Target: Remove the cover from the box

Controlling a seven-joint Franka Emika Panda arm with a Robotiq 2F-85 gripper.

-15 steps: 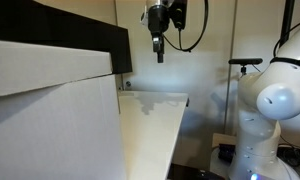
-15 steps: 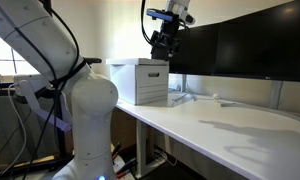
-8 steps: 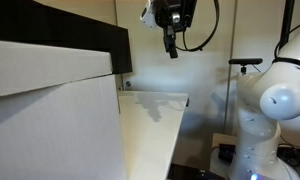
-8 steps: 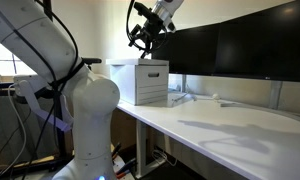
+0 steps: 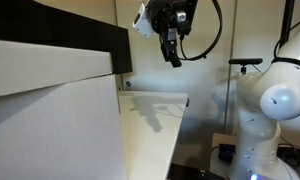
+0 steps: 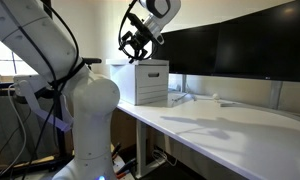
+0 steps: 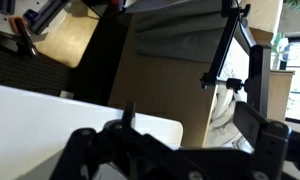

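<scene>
The box (image 5: 60, 130) is a very large white box that fills the left of an exterior view, and it stands small on the table's far end in the other exterior view (image 6: 150, 88). The white cover (image 5: 40, 62) lies flat on top of it, its rim hanging over the walls (image 6: 142, 64). My gripper (image 5: 174, 58) hangs tilted in the air, above and beside the cover's near corner (image 6: 127, 50), touching nothing. In the wrist view its dark fingers (image 7: 190, 130) stand wide apart and empty.
The white tabletop (image 6: 230, 125) runs along the wall, and it may be the white surface in the wrist view (image 7: 60, 110). Black monitors (image 6: 250, 45) (image 5: 90, 35) stand behind it, one close behind the box. The robot's white base (image 5: 275, 100) is beside the table.
The gripper has swung from above the table toward the box and tilted over. The box and cover have not moved.
</scene>
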